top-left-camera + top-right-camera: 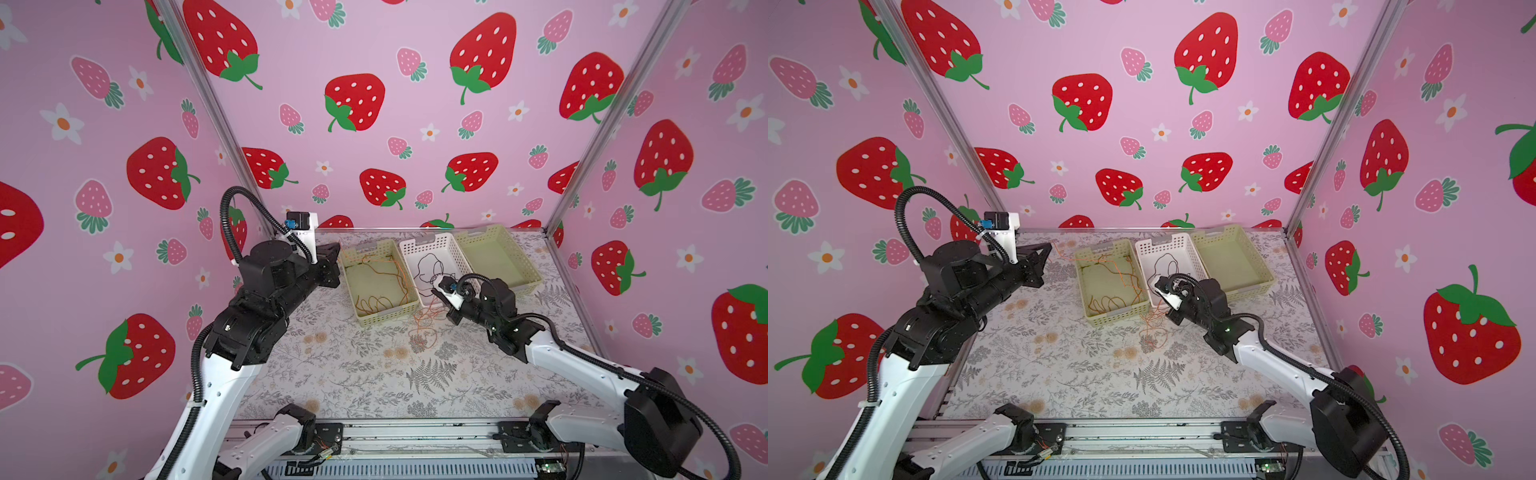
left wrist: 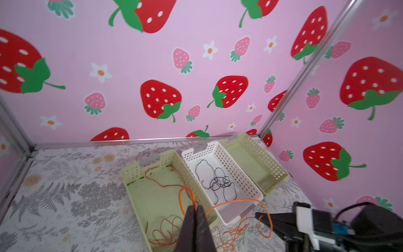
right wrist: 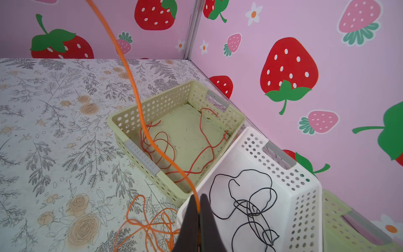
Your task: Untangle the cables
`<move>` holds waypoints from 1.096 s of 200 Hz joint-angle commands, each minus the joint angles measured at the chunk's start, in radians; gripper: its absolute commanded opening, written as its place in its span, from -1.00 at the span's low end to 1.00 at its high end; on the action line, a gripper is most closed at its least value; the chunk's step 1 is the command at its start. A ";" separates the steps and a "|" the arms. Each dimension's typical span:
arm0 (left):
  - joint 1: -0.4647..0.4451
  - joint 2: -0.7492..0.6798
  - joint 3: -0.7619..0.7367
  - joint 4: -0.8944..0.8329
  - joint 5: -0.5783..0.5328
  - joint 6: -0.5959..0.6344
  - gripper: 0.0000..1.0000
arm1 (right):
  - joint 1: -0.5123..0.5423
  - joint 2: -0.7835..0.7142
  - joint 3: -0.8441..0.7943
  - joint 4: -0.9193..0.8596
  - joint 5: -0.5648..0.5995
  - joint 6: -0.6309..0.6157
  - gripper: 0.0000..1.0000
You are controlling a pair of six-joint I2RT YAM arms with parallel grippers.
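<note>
1. The left gripper [image 2: 194,210] is shut tight on the orange cable [image 3: 131,80].
2. The right gripper [image 3: 199,204] is pinched shut on the orange cable too, by the front edge of the white basket [image 3: 305,207].
3. The orange cable runs through the air between the two grippers. The rest lies in a messy heap on the table [image 1: 353,374], near the white basket.
4. The brownish-orange cable [image 3: 208,145] lies in the green basket [image 3: 152,107] on the left.
5. The black cable [image 3: 247,205] lies curled in the white basket.

Left green basket [image 1: 388,314], white basket [image 1: 417,248] and right green basket [image 1: 478,235] sit abreast on floral table [image 1: 353,374].
</note>
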 commanded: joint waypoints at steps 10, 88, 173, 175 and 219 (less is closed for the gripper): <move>0.102 -0.049 -0.161 -0.007 0.026 -0.078 -1.00 | -0.023 -0.049 0.067 -0.161 0.019 -0.030 -1.00; 0.185 -0.173 -0.531 0.131 0.215 -0.203 -1.00 | -0.023 -0.029 0.136 -0.320 -0.119 0.012 -1.00; 0.185 -0.367 -0.809 0.235 0.175 -0.334 -0.36 | 0.075 0.076 0.176 -0.395 -0.067 0.030 -1.00; 0.185 -0.374 -0.813 0.238 0.174 -0.334 -0.34 | 0.076 0.081 0.178 -0.395 -0.066 0.032 -1.00; 0.166 -0.399 -0.805 0.295 0.303 -0.196 -0.14 | 0.106 0.135 0.220 -0.428 -0.052 0.045 -1.00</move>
